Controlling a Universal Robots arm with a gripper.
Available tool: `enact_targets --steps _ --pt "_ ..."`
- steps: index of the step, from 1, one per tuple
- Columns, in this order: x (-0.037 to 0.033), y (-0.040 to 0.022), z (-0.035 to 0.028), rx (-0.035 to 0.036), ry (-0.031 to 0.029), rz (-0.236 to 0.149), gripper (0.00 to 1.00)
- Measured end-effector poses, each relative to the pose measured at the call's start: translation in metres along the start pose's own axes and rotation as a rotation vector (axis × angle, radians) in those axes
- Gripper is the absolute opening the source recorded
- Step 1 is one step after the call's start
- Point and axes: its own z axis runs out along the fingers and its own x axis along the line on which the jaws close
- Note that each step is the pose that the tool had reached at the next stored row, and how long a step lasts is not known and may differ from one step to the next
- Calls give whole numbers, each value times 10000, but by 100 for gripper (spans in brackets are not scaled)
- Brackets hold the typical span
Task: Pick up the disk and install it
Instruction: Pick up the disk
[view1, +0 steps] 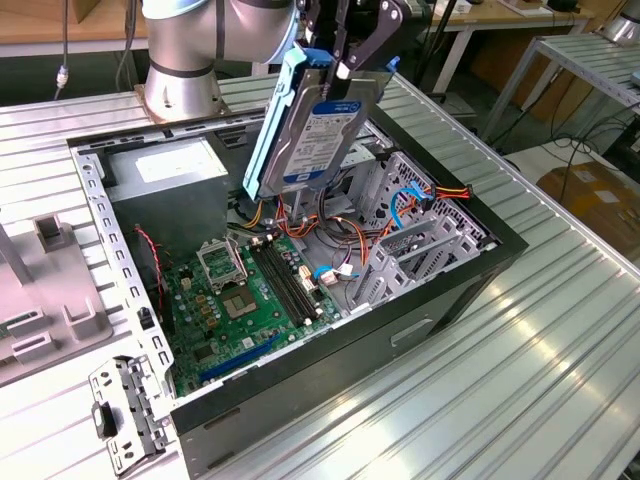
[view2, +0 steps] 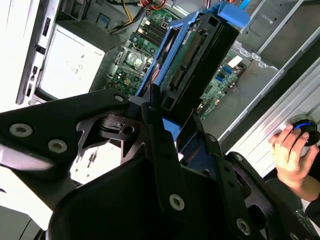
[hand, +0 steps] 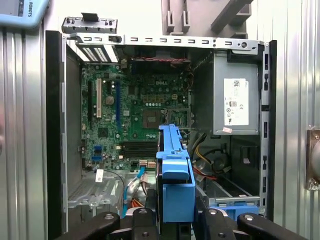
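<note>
Here, your gripper (view1: 343, 72) is clamped on the disk (view1: 315, 135), held tilted, near upright, above the open computer case (view1: 420, 320). Disk: metal body, white label w/ blue band & barcodes, light-blue side rails. Inside the case: green motherboard (view1: 250, 295), grey power supply (view1: 165, 170), orange & blue cables (view1: 350, 235). Case lies on a ribbed metal table (view1: 540, 370). In the second wrist view, a person's hand (view2: 292, 152) rests near the case.
</note>
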Motion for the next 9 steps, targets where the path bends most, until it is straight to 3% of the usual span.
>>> enact_targets --steps 7,9 --pt "91 -27 -7 0 0 0 37" --pt "147 -44 -11 0 -1 -1 37"
